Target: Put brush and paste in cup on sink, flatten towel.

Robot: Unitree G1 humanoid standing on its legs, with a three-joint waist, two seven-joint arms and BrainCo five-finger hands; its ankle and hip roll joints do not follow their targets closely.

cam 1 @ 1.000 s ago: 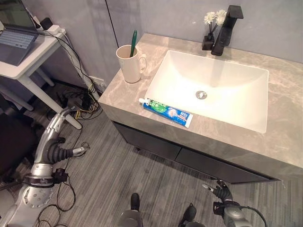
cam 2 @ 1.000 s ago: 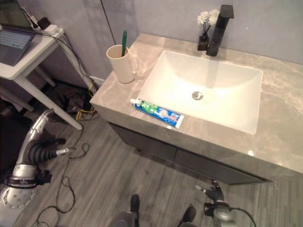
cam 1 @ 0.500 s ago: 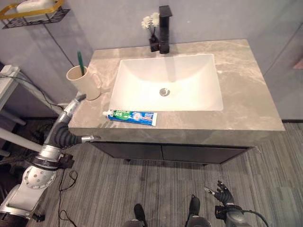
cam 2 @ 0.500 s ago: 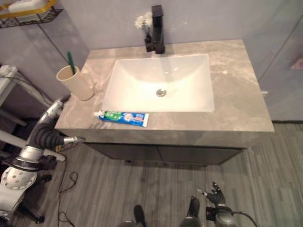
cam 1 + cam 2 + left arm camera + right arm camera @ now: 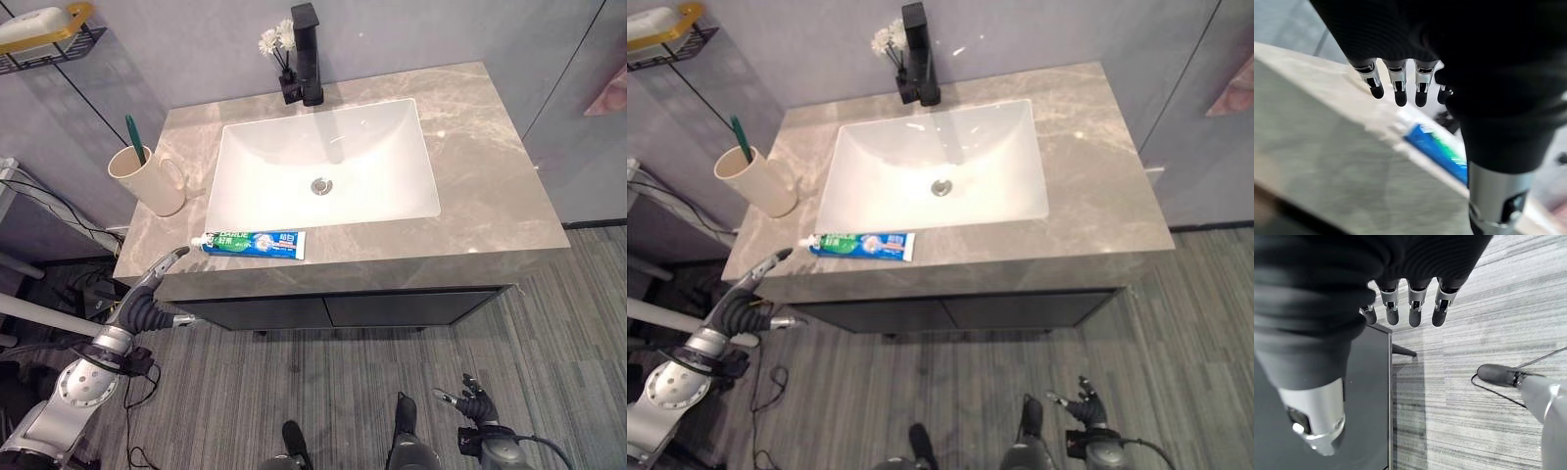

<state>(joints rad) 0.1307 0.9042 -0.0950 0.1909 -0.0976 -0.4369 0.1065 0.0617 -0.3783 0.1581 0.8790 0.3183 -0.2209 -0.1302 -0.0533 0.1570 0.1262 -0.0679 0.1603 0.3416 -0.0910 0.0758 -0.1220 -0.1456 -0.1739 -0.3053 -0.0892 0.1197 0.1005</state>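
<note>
Left hand (image 5: 149, 294) is seen at the front edge of the worktop (image 5: 490, 176), nearer the paste (image 5: 253, 244) than half a second ago, when it hung higher by the corner; a reach for the tube is judged to be starting. Its fingers (image 5: 1396, 83) are held straight and apart, nothing gripped or touched. Right hand (image 5: 476, 403) hangs low over the floor, fingers relaxed and empty. The brush (image 5: 133, 135) is already stood in the cup (image 5: 149, 179) left of the sink (image 5: 323, 196); a pink towel hangs at the right edge of view
</note>
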